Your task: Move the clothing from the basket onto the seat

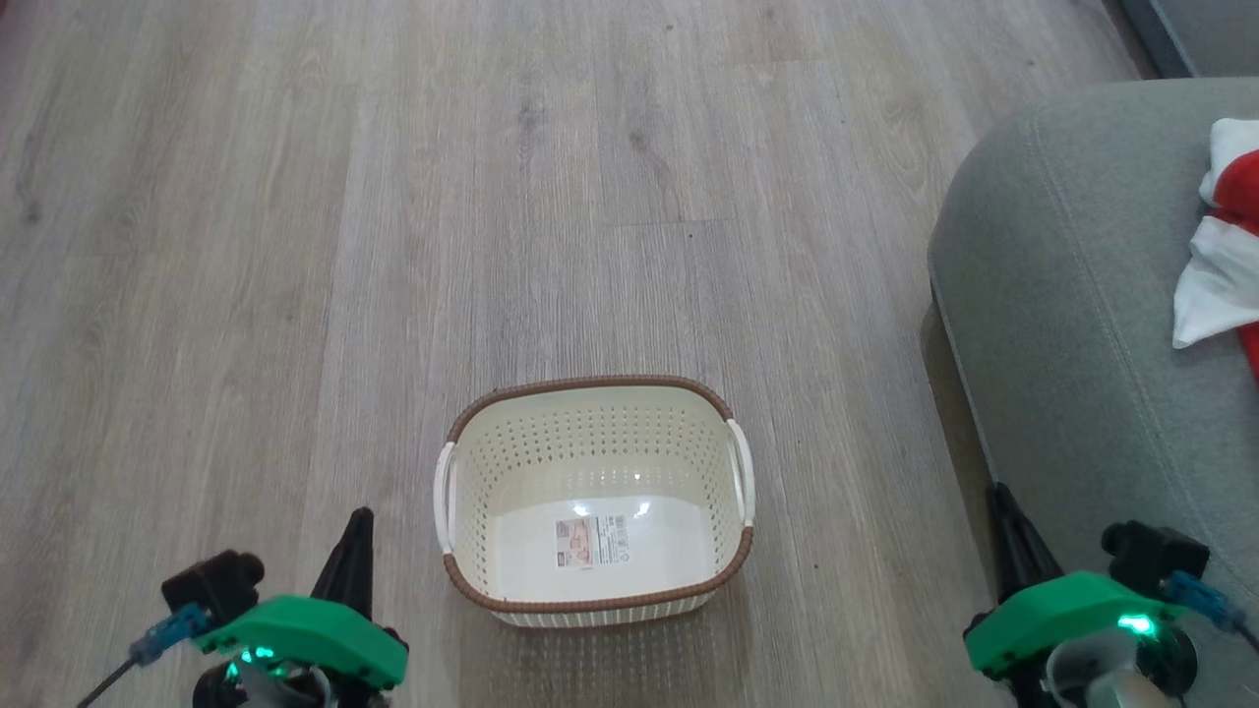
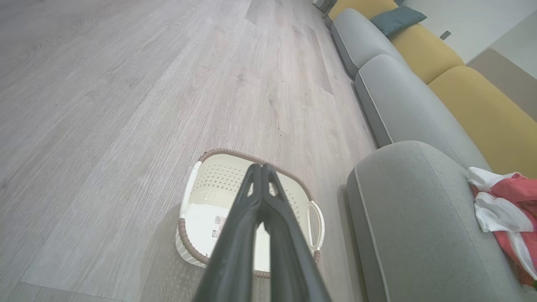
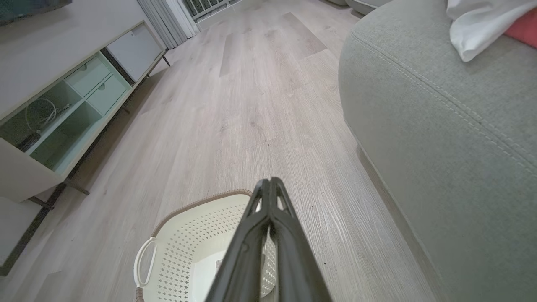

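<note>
Flanking basket (image 1: 590, 442), left end effector (image 1: 360, 519), right end effector (image 1: 1001, 497) clenched empty, pointing forward.

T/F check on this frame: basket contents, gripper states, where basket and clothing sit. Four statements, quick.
1. The basket is full. False: it is empty but for a label; the clothing lies on the seat.
2. The left gripper and right gripper are shut, holding nothing. True.
3. The basket stands on the seat. False: it stands on the floor beside it.
4. The clothing is red and white. True.
</note>
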You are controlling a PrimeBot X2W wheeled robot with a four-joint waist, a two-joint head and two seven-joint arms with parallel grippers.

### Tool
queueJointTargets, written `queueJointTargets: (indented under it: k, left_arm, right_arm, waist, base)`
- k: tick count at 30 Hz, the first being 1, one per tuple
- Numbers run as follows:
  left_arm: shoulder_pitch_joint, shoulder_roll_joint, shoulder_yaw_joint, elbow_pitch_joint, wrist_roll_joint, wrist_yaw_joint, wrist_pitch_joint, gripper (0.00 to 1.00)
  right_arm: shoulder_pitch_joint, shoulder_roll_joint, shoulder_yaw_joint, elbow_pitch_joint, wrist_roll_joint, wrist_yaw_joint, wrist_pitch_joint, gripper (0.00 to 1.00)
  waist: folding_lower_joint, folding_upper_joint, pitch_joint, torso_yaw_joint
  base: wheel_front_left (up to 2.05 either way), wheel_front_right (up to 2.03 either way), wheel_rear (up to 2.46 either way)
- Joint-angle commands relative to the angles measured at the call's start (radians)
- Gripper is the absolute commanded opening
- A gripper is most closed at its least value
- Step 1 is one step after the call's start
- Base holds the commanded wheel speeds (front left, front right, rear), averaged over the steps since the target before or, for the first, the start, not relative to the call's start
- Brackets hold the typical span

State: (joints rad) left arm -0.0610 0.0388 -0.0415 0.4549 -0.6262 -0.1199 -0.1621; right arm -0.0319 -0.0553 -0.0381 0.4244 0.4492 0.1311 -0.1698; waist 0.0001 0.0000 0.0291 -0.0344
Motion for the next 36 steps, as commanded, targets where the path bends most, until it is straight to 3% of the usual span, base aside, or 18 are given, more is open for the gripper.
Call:
queueJointTargets:
  k: [1,36]
  left_arm:
    - [-0.045,0.004,0.019,-0.039,-0.032,-0.003,0.007,0.0]
    - [-0.046,0.007,0.069,-0.101,-0.377,-0.006,0.105,0.0]
  right_arm:
    - [-0.045,-0.001,-0.004,-0.038,0.037,0.0,0.008,0.0]
    - [-0.056,0.001,-0.031,-0.09,0.445,0.0,0.108,0.0]
  waist:
    - [0.0,0.0,0.0,0.001]
    - [0.0,0.0,-0.01,0.013]
  base:
    - [0.0,0.0,0.0]
    - [0.0,0.0,0.0]
